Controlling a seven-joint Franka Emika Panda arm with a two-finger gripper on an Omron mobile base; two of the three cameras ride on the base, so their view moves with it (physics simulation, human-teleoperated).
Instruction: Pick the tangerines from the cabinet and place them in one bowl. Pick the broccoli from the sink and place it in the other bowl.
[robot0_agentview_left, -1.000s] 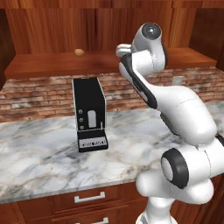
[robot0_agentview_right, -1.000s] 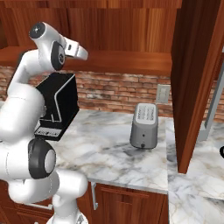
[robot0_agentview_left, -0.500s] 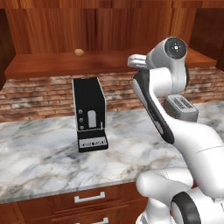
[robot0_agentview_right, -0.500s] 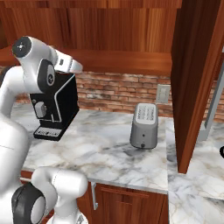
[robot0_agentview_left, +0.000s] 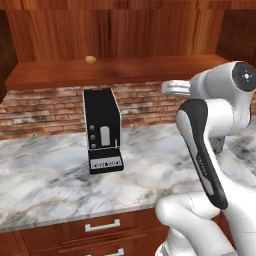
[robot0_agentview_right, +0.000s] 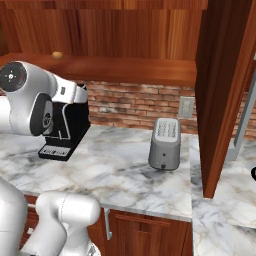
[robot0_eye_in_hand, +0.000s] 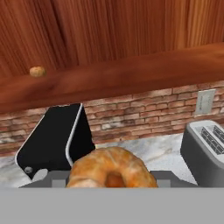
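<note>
Holding one bagel (robot0_eye_in_hand: 112, 169) clamped in our gripper (robot0_eye_in_hand: 112, 183), we judge the coming move needs a bowl, while the tangerine (robot0_agentview_left: 90, 60) sits on the cabinet (robot0_agentview_left: 115, 70) shelf, above the coffee machine (robot0_agentview_left: 102, 130).

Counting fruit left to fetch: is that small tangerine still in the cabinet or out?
In: the tangerine sits on the cabinet shelf; a bagel is at the gripper.

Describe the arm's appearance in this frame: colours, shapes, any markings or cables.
The arm is glossy white with rounded, bulbous links, a long dark inlay along one link, and dark round joint caps with small light centre dots. No cables or lettering are visible.
</note>
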